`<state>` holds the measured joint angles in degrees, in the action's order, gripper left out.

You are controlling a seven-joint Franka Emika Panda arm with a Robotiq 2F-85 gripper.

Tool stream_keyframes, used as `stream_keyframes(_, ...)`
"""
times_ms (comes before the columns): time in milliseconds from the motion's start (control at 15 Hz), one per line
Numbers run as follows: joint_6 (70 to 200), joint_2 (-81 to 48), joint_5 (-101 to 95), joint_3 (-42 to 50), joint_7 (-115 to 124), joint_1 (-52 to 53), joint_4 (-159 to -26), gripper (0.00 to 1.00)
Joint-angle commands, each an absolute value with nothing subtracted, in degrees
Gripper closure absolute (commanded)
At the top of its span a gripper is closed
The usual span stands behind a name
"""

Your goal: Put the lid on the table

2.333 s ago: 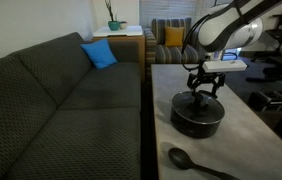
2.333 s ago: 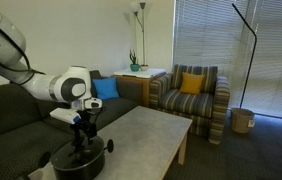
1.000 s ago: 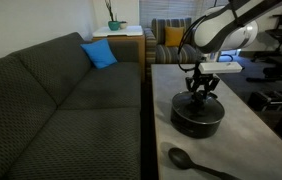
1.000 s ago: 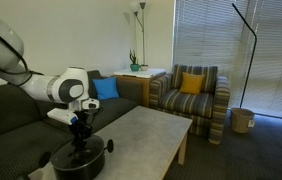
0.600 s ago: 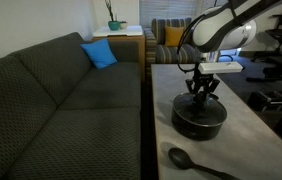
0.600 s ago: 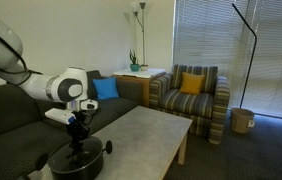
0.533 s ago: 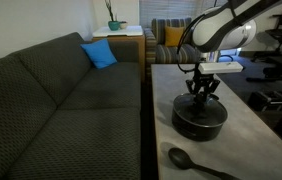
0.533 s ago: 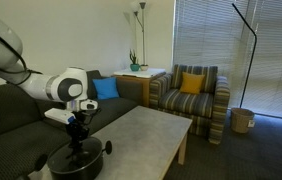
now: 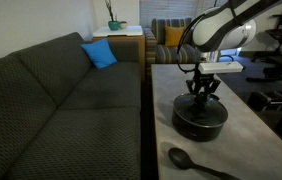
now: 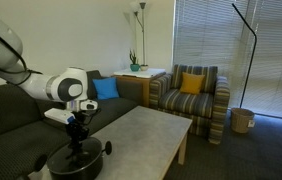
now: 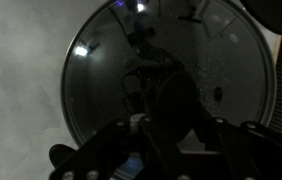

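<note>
A black round pot (image 9: 200, 121) (image 10: 79, 164) stands on the grey stone-like table (image 9: 247, 150) (image 10: 146, 133). The clear glass lid (image 9: 209, 106) (image 11: 106, 70) lies on the pot, level. In the wrist view its metal rim curves round the frame and its dark centre knob (image 11: 172, 100) sits between my fingers. My gripper (image 9: 200, 96) (image 10: 76, 149) (image 11: 171, 118) points straight down over the pot's middle, shut on the knob. The fingertips are too dark to make out in the wrist view.
A black spoon (image 9: 185, 159) lies on the table in front of the pot. A dark sofa (image 9: 61, 110) with a blue cushion (image 9: 99, 54) runs along one side of the table. A striped armchair (image 10: 188, 98) stands past its far end.
My gripper came down a little onto the lid and shut on the knob. The lid and pot have moved slightly.
</note>
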<state>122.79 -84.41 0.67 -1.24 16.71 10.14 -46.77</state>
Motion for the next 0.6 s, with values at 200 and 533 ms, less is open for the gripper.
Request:
stream_keyframes(200,122.81,-83.52,0.47,-0.96,17.67,10.62,-46.09,0.86)
stream_keyframes(533,124.43,-82.05,-0.27,-0.4,18.29,11.28,-47.74,0.86)
